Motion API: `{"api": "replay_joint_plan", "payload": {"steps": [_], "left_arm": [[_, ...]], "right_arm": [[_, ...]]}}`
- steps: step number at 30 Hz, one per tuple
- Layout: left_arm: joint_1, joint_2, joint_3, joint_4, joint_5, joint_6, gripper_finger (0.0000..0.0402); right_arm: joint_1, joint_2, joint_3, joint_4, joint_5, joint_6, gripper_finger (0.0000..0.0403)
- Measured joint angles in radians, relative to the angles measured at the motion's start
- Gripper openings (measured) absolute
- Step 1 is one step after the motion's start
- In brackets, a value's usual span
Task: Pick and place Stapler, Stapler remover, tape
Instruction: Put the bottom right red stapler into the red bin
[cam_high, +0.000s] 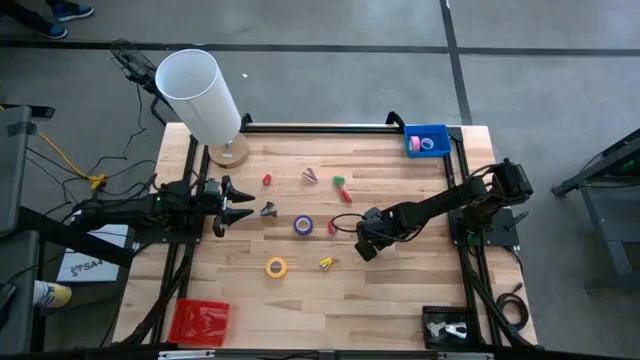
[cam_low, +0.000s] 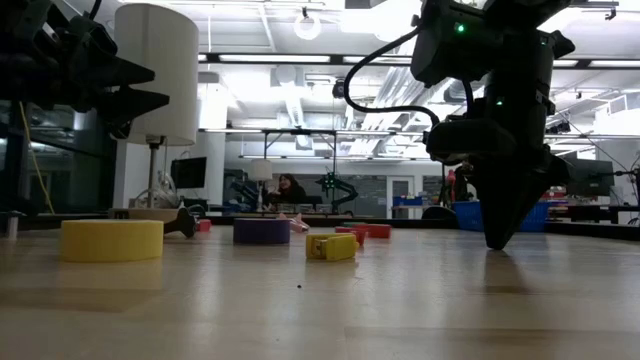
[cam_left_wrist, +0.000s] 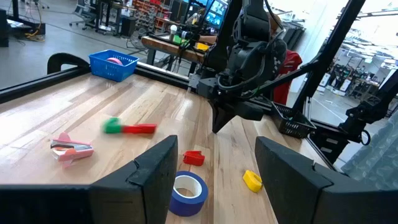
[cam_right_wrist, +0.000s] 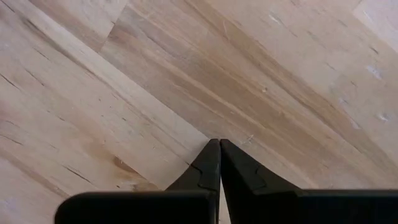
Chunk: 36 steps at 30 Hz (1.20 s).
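Ceiling strip lights (cam_low: 300, 60) are glaring white in the low view, leaving the arms as dark silhouettes. The table (cam_high: 400, 290) is lying evenly lit from above, with soft shadows. A green and red object (cam_left_wrist: 127, 127) is smearing with motion blur in the left wrist view.

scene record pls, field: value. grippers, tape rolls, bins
left gripper: jaws open, holding nothing, at the table's left side
right gripper: jaws shut on nothing, tips down at bare wood right of centre
purple tape: flat on the table, mid-table
yellow tape: flat on the table, nearer the front edge
pink tape: inside the blue bin, back right corner
blue tape: inside the blue bin, beside the pink tape
red bin: front left, contents unclear
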<state>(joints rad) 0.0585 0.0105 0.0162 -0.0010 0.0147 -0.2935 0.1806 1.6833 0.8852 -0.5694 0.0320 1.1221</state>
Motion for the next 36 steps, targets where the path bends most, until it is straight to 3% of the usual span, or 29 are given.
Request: {"api": "replay_joint_plan", "payload": {"steps": [6, 12, 29, 36], "left_arm": [[0.0, 0.0, 0.0, 0.0, 0.0, 0.0, 0.0213], [0.0, 0.0, 0.0, 0.0, 0.0, 0.0, 0.0213], [0.0, 0.0, 0.0, 0.0, 0.0, 0.0, 0.0213], [0.0, 0.0, 0.0, 0.0, 0.0, 0.0, 0.0213]], "right_arm": [[-0.004, 0.0, 0.0, 0.003, 0.0, -0.014, 0.0003], [-0.05, -0.001, 0.003, 0.006, -0.03, -0.128, 0.0029], [-0.341, -0.001, 0.122, 0.108, -0.075, -0.353, 0.0219], [-0.401, 0.05, 0.121, 0.19, -0.083, -0.444, 0.0247]]}}
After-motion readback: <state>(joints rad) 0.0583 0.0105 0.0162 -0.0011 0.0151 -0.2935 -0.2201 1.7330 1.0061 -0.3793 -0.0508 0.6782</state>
